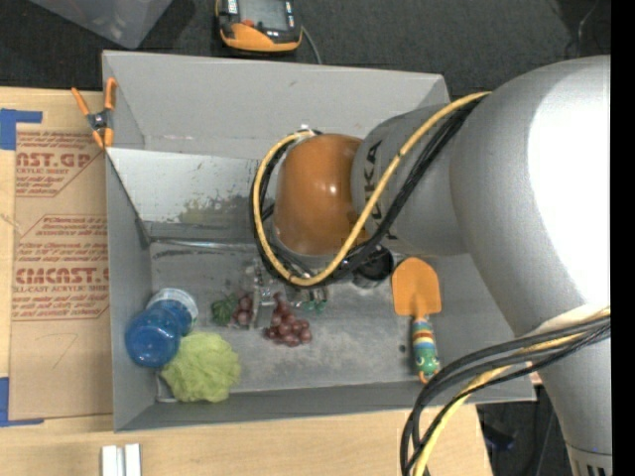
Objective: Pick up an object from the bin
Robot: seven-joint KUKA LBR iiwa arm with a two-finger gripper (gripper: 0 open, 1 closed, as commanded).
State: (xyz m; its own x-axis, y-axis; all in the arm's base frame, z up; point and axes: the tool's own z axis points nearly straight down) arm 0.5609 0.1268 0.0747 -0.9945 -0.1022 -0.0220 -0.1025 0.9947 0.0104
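Gripper low in bin middle, just beside purple grapes; wide or narrow, cannot tell. Nothing seen held; grasp and lift remain.

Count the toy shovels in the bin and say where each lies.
1. The toy shovel, orange blade and striped handle, lies at the right of the bin, right of the purple grape bunch. The arm covers the middle, so another may be hidden.
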